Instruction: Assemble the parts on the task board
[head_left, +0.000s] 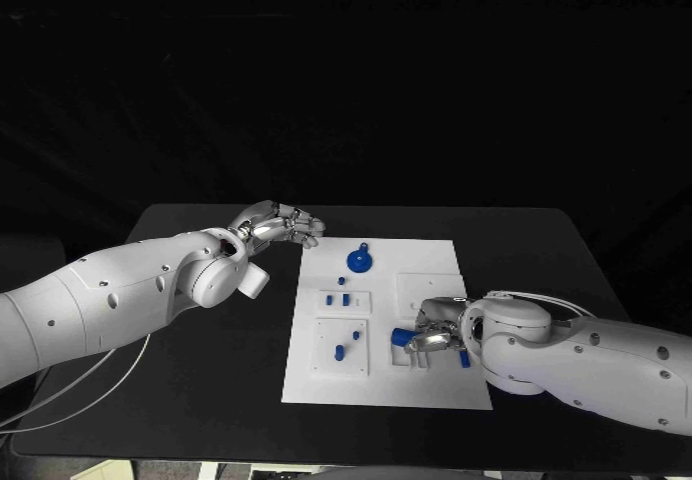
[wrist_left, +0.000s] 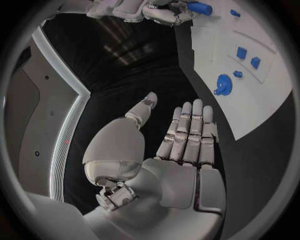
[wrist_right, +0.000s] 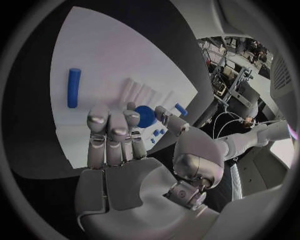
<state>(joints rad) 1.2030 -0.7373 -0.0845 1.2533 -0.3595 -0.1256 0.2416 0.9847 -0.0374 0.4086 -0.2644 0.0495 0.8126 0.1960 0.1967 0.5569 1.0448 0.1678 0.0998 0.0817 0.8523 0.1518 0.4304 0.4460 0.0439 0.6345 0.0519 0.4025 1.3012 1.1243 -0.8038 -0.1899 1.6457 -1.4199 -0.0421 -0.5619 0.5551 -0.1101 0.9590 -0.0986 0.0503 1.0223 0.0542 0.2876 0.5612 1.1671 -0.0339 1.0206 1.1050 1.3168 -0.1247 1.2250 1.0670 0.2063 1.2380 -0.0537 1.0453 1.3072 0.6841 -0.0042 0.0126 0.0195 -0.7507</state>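
On the matte black table (head_left: 188, 400) the flat white board (head_left: 378, 385) is lying in the middle. My left hand (head_left: 277, 225) is hovering just beyond its far left corner, fingers straight and apart, holding nothing. Small blue parts (head_left: 359, 262) are sitting across the board. My right hand (head_left: 433, 335) is reaching over its right side, fingers apart and empty, near a blue rod (wrist_right: 74, 87).

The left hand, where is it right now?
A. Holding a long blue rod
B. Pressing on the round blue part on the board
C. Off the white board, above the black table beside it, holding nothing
C: the head view shows the left hand over the black table beside the task board, and its wrist view shows straight fingers holding nothing.
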